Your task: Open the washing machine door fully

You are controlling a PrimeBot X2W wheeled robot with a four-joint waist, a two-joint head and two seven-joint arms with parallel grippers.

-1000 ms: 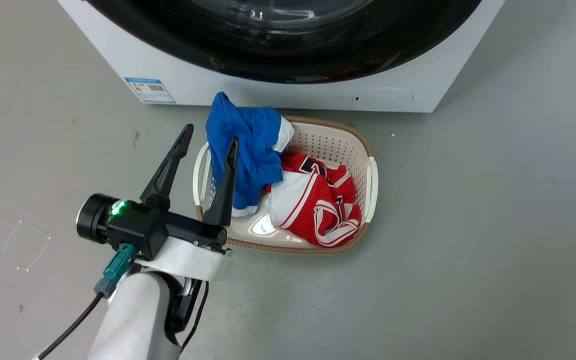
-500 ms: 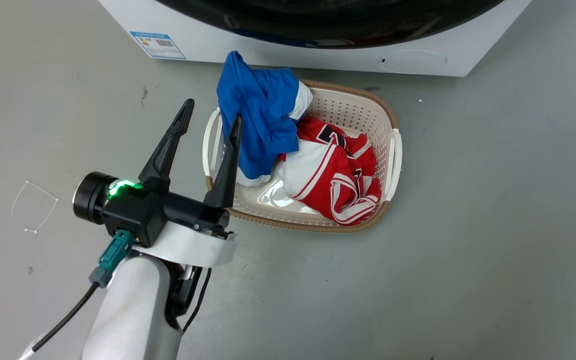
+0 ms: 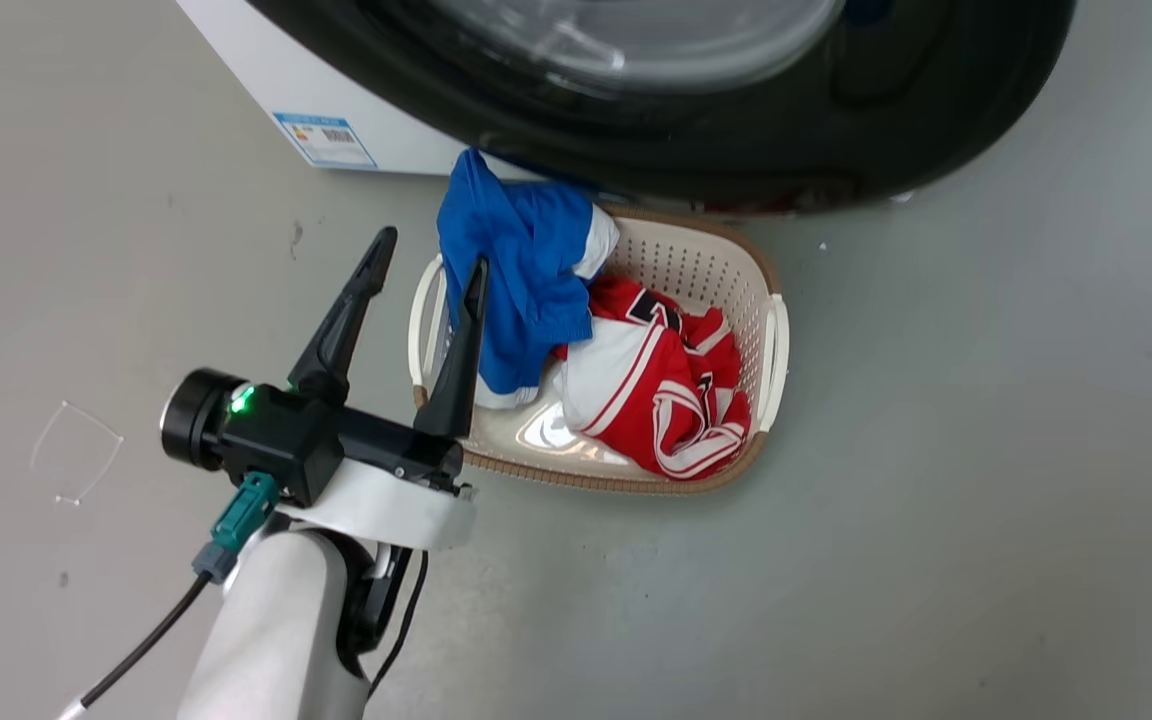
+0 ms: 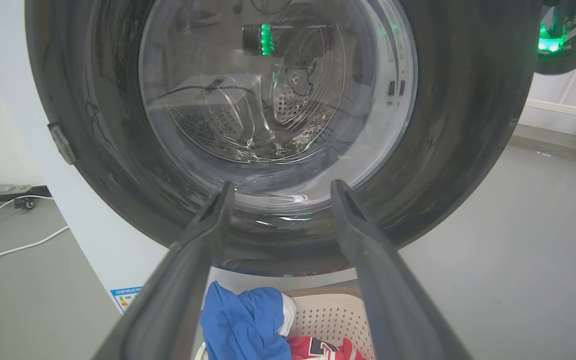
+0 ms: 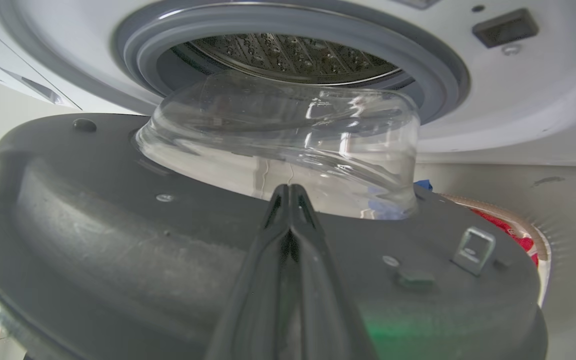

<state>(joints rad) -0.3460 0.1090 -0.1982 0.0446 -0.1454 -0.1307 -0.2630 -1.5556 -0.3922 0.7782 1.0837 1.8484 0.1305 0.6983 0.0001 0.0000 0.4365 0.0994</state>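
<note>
Left gripper (image 3: pixel 433 250) fingers spread, empty, above the floor at the laundry basket (image 3: pixel 774 350) left rim. Blue cloth (image 3: pixel 526 280) and red jersey (image 3: pixel 671 400) in basket. Washing machine door (image 3: pixel 936 130) swung partly out over basket's far end. My right gripper (image 5: pixel 288 192) fingers pressed together at door's inner side, contact unclear.

Left jaws spread; right jaws seemingly closed.

One washing machine door (image 3: pixel 696 150), one basket (image 3: pixel 772 350) — two garments (image 3: pixel 526 280) (image 3: pixel 681 420).
</note>
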